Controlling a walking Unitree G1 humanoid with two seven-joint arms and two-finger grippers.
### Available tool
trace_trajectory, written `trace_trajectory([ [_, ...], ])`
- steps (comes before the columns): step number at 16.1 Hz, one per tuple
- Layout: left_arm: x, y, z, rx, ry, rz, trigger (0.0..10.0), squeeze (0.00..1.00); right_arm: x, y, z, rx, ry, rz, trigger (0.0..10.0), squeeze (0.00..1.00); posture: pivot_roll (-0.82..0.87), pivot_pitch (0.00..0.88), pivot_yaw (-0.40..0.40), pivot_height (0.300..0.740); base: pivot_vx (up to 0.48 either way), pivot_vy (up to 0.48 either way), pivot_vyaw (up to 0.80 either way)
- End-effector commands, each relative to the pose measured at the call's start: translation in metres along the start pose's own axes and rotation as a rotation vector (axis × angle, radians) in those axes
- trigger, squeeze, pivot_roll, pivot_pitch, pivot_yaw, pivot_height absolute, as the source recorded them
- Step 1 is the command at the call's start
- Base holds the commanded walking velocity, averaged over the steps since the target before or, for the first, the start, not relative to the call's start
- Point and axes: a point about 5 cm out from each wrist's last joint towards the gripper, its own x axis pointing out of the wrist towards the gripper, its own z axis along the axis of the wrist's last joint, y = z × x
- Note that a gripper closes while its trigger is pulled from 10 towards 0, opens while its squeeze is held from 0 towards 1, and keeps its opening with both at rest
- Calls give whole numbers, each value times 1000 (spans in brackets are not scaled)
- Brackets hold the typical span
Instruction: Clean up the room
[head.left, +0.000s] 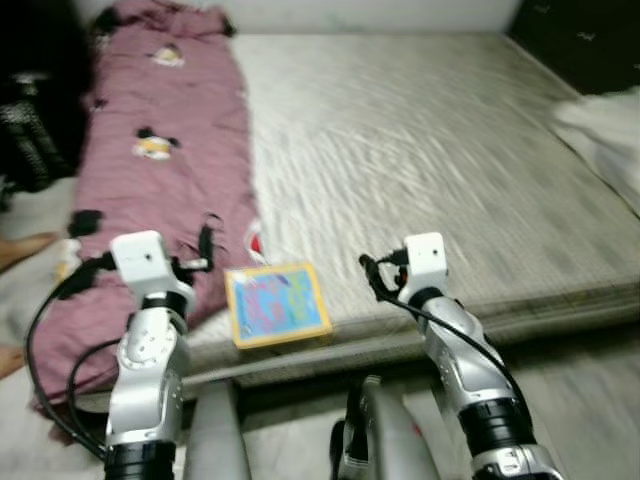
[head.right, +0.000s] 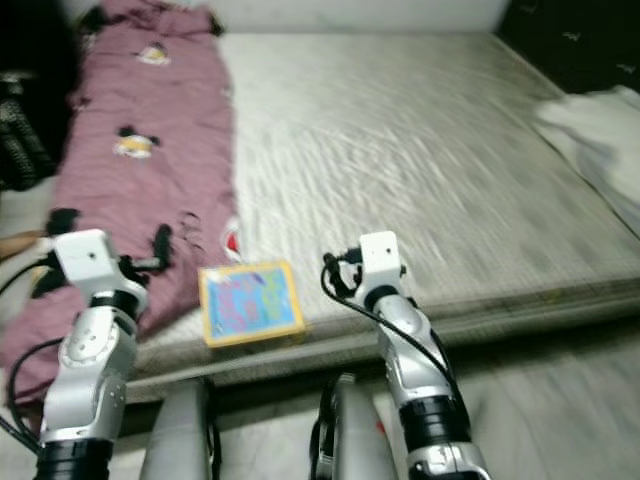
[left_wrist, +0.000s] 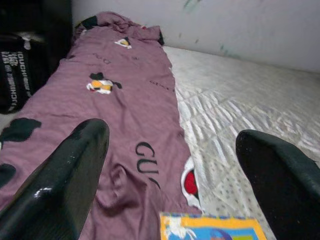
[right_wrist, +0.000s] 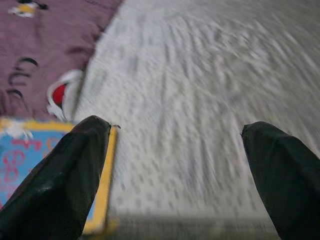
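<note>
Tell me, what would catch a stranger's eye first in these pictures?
Probably the yellow-bordered picture book, lying at the near edge of the bare mattress, between the robot's two raised arms. Next, the long maroon cartoon-print blanket running down the mattress's left side and hanging over its near edge. The left pincer and right pincer both hover open near the book, touching nothing.

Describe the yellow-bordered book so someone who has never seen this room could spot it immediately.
Start at the big grey mattress, then go to its near edge beside the long maroon cloth. The book lies flat there, between the two raised arms; its yellow border and bright blue cover make it the only vivid item on the bed.
</note>
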Motion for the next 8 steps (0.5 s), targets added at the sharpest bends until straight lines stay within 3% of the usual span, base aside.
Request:
trace_trajectory([
  [1, 1, 0, 0, -8, -1, 30, 10000, 0, 0, -1, 4, -12, -5, 6, 10000, 0, 10, 108, -59, 618, 0, 0, 0],
  [8, 3, 2, 1, -8, 2, 57, 10000, 0, 2, 2, 4, -17, -1, 26, 10000, 0, 16, 105, -54, 618, 0, 0, 0],
])
